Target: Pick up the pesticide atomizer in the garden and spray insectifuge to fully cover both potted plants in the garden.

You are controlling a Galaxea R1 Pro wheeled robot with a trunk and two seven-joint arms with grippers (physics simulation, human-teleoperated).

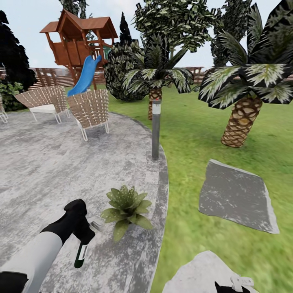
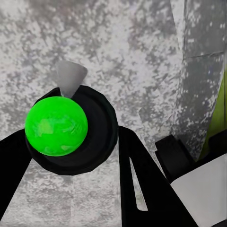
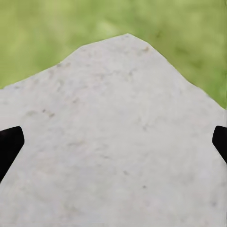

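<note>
Your left arm (image 1: 36, 254) comes in from the 7 o'clock corner of the head view, white forearm leading into a black wrist that reaches toward 1 o'clock. Your left gripper (image 1: 83, 236) points down at the end of it, its fingers (image 2: 142, 179) closed around the spray bottle (image 1: 81, 253), which hangs below the hand with its dark green end lowest. In the left wrist view the black fingers flank the bottle's round green end on both sides. Your right gripper (image 1: 238, 285) sits low at about 5 o'clock in the head view, barely above the frame edge. In the right wrist view its black fingers (image 3: 9, 144) stand wide apart at opposite edges, gripping nothing.
</note>
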